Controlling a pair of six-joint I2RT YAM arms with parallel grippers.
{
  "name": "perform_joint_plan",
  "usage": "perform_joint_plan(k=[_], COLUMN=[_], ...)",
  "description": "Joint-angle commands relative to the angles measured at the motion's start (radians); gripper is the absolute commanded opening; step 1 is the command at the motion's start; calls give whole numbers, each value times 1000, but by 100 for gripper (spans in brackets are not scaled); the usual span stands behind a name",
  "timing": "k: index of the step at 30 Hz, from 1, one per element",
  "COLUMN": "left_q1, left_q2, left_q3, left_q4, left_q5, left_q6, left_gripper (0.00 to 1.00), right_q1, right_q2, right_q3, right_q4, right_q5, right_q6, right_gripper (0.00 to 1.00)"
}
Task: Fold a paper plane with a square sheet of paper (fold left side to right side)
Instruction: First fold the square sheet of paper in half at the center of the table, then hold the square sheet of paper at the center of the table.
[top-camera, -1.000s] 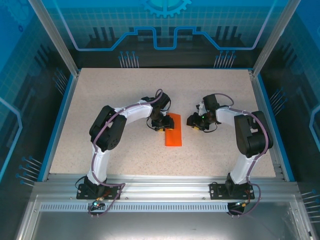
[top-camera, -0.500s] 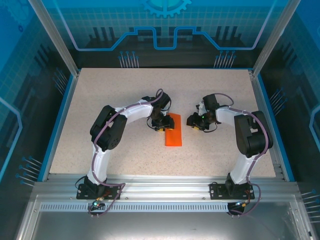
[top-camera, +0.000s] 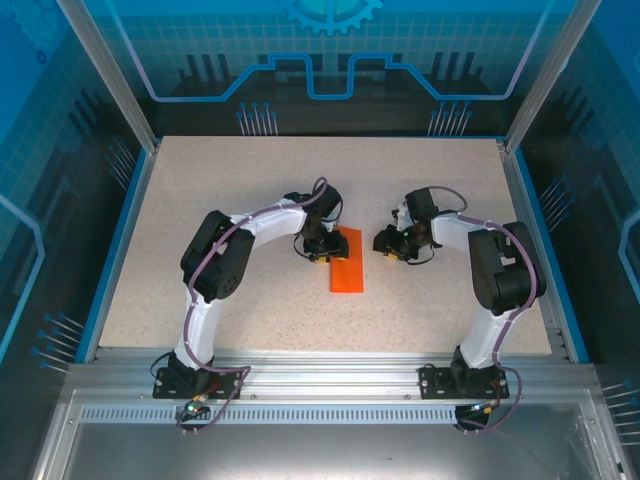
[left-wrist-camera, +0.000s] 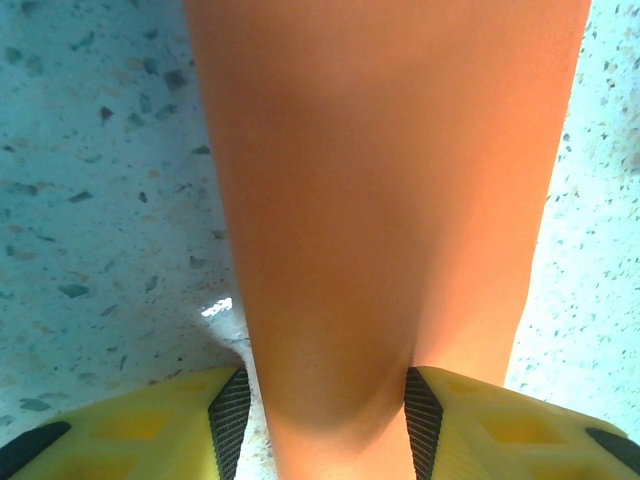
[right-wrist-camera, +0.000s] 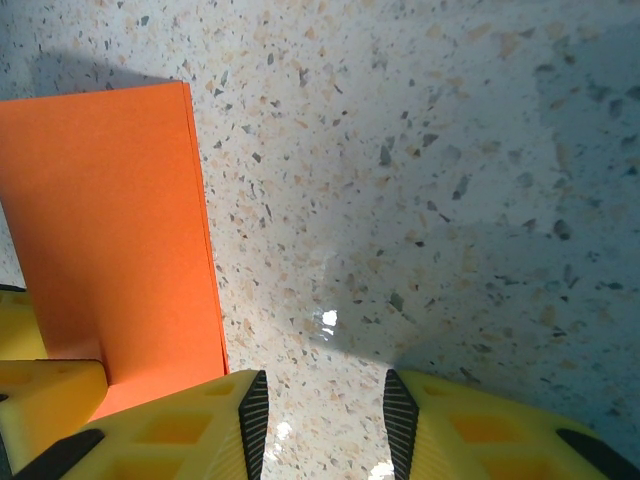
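Paper (top-camera: 347, 268) lies flat near the middle of the counter (top-camera: 250, 180). It is a narrow orange rectangle, with its long sides running from the far side toward the near edge. The left gripper (top-camera: 320, 246) sits at the middle of the left long edge of the paper.

In the left wrist view the paper comes down between the two yellow fingers (left-wrist-camera: 150, 430). It fills the whole gap between their black pads (left-wrist-camera: 229, 415) and seems to touch both. The jaws stand apart by less than the width of that strip. The orange surface is darker along the middle, so it looks a little bowed there. I cannot tell whether this gripper really squeezes the paper or only stands around it.

The right gripper (top-camera: 388, 243) is just to the right of the paper's far end and apart from it. In the right wrist view its jaws are open, with bare speckled counter in the gap. The straight edge of the paper runs down to the finger (right-wrist-camera: 170, 430) on the left of that view.
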Motion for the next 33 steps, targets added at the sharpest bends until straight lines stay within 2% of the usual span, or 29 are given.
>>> perform_joint_plan(k=[1, 18, 26, 33], left_q1=[-17, -18, -19, -19], left_q2=[61, 72, 73, 73], left_q3=[13, 18, 18, 18], left_q4=[4, -1, -2, -1], left_q5=[3, 0, -1, -1], left_q6=[26, 25, 21, 22], left_gripper=[51, 51, 51, 51], right_q1=[25, 33, 70, 120], right_q2=[2, -19, -37, -8], right_q3=[8, 14, 6, 19], right_q4=[-62, -63, -12, 1], right_q5=[-5, -25, -119, -138], right_q6=[-14, -8, 24, 45], right_gripper=[39, 39, 27, 20])
